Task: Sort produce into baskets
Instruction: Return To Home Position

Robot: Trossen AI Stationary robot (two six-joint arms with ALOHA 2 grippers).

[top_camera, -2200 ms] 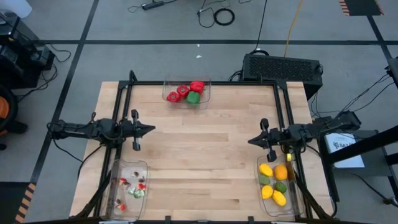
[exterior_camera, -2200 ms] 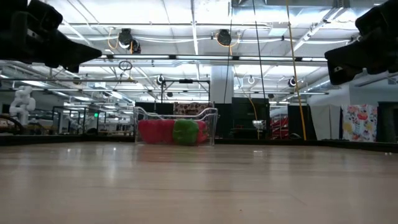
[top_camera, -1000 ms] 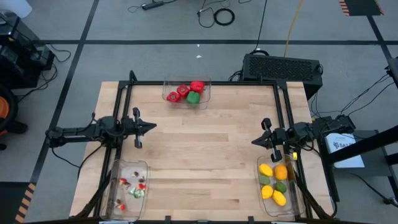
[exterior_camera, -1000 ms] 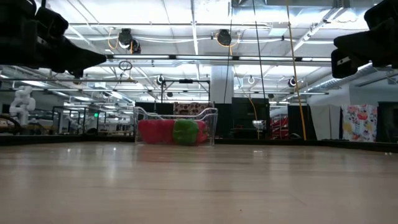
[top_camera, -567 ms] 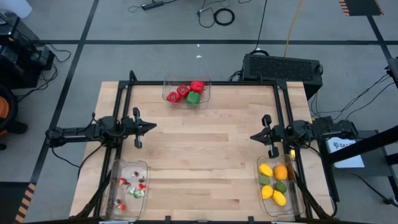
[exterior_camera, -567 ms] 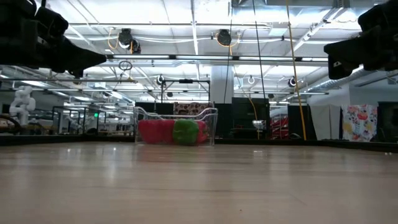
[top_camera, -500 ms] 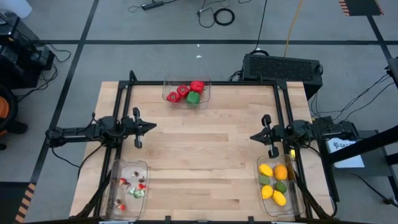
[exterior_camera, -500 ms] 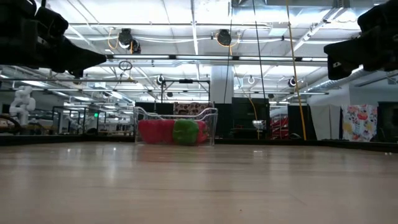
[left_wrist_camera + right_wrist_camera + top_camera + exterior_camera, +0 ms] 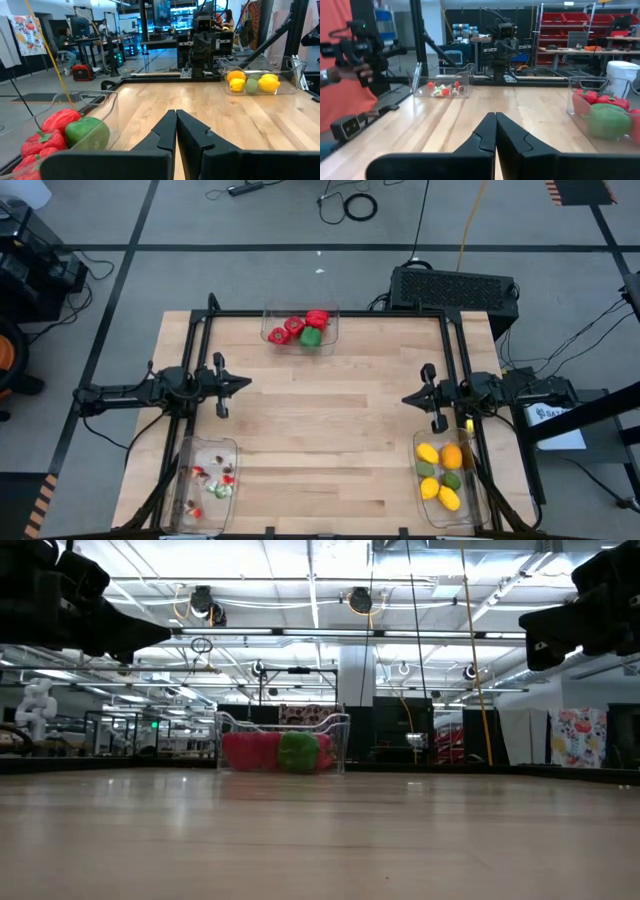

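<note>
Three clear baskets stand on the wooden table. The one at the far edge (image 9: pixel 300 328) holds red and green peppers (image 9: pixel 65 132). The near-left one (image 9: pixel 208 480) holds tiny red, white and green bits (image 9: pixel 442 89). The near-right one (image 9: pixel 445 475) holds lemons, an orange and two limes (image 9: pixel 252 82). My left gripper (image 9: pixel 245 385) hovers at the table's left side, pointing level toward the right, shut on nothing (image 9: pixel 176 125). My right gripper (image 9: pixel 405 399) hovers at the right side, pointing level toward the left, also shut and holding nothing (image 9: pixel 495 127).
A black frame rail (image 9: pixel 320 313) runs along the table's far edge and down both sides. A black box (image 9: pixel 455 288) sits beyond the far right corner. In the right wrist view a person in orange (image 9: pixel 342 85) stands beyond the table's left side, holding a dark device.
My right gripper has swung a little toward the table's far edge, staying level and shut. The baskets and produce lie as before.
</note>
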